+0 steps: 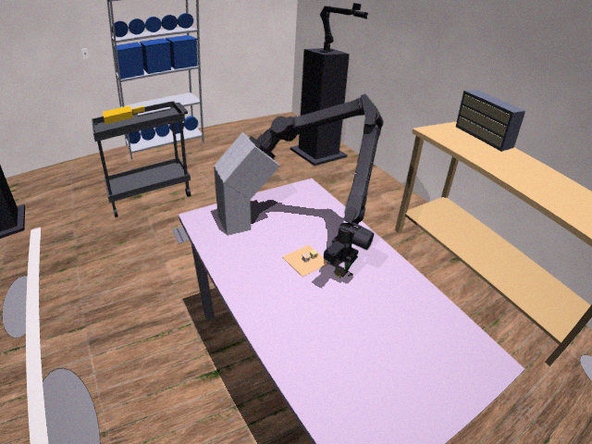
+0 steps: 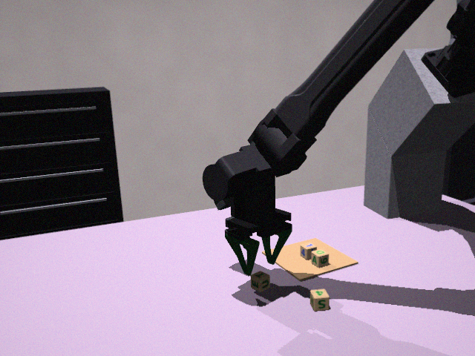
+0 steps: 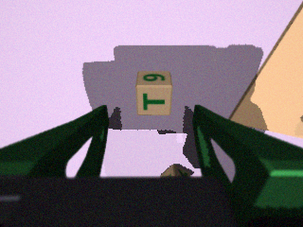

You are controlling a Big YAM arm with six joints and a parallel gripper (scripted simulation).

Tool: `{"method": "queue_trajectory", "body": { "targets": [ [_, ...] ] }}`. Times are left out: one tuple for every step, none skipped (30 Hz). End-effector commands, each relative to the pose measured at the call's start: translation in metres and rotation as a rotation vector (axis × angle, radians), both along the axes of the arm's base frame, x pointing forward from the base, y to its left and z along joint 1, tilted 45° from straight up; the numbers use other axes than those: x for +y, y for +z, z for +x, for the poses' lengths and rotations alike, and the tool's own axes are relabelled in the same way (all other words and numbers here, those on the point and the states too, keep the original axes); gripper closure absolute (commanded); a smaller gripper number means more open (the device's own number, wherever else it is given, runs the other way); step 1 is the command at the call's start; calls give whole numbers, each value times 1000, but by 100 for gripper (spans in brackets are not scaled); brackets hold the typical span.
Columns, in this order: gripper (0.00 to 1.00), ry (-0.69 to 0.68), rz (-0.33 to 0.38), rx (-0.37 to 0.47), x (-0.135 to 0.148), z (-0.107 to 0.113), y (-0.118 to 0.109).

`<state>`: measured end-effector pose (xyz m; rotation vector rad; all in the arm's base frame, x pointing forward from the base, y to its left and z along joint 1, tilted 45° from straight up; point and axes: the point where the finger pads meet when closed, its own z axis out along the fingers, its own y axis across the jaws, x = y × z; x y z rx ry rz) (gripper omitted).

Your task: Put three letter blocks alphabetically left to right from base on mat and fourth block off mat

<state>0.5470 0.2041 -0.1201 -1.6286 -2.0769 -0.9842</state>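
My gripper [image 2: 258,267] is open and empty, its green fingertips just above a tan block [image 2: 260,280] with a green T on top. That block lies on the table off the mat; in the wrist view it [image 3: 153,93] sits ahead of and between my fingers. The tan mat [image 2: 309,259] lies flat to the right and holds two blocks side by side: one with a green letter on top [image 2: 319,258] and one with a blue mark on top [image 2: 308,250]. A fourth block [image 2: 319,299] with a 4 on top lies off the mat, near its front edge.
The grey robot base housing [image 1: 241,183] stands at the table's far end. The mat corner [image 3: 279,95] shows at the right of the wrist view. A wooden shelf bench [image 1: 501,201] stands beside the table.
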Motion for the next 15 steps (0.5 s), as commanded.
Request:
{"method": "queue_trajectory", "body": {
  "targets": [
    [40,9,-3,3,7,-3,-9],
    [40,9,-3,4,7,-4,-10],
    [40,9,-3,6,7,-6,-10],
    [40,10,-4,7,7,-7,-11],
    [40,10,-4,6,7,-7,-11],
    [40,10,-3,5,7,-6,-10],
    [40,10,-3,3,7,-5,-10],
    [40,10,-3,2,7,-5,-10],
    [40,10,-3,2,7,-4,-10],
    [40,10,-3,2,7,-4,-10],
    [40,10,-3,2,7,-4,-10],
    [40,10,-3,2,7,-4,-10],
    [40,10,-3,2,7,-4,-10],
    [40,10,-3,2,7,-4,-10],
    [40,10,-3,2,7,-4,-10]
  ]
}}
